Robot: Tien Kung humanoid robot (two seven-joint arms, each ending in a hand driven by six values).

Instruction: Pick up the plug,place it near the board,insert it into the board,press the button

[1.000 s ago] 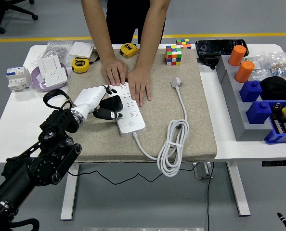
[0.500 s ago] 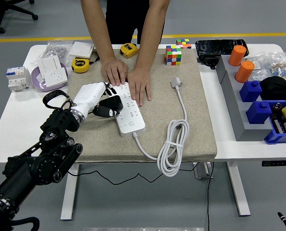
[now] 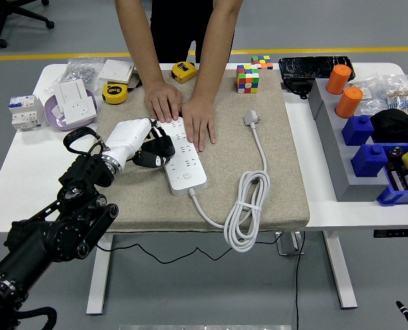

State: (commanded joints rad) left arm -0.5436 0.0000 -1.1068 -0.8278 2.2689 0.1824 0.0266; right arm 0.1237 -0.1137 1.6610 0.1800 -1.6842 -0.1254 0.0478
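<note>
Left hand [image 3: 137, 143], fingers closed around the black plug [image 3: 157, 148], has edged closer against the white power strip [image 3: 182, 152] since a second ago; insertion appears imminent. Beyond, a person's hands [image 3: 183, 110] steady the strip's far end.

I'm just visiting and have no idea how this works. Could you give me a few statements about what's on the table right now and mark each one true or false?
1. The robot's left hand holds a black plug at the left side of the white power strip. True.
2. A person's two hands press on the strip's far end. True.
3. The strip's own white plug is pushed into the strip. False: it lies loose on the beige mat.
4. The multicoloured puzzle cube sits on the strip. False: it stands on the mat's far edge.
5. Both robot arms are working. False: only the left shows.
</note>
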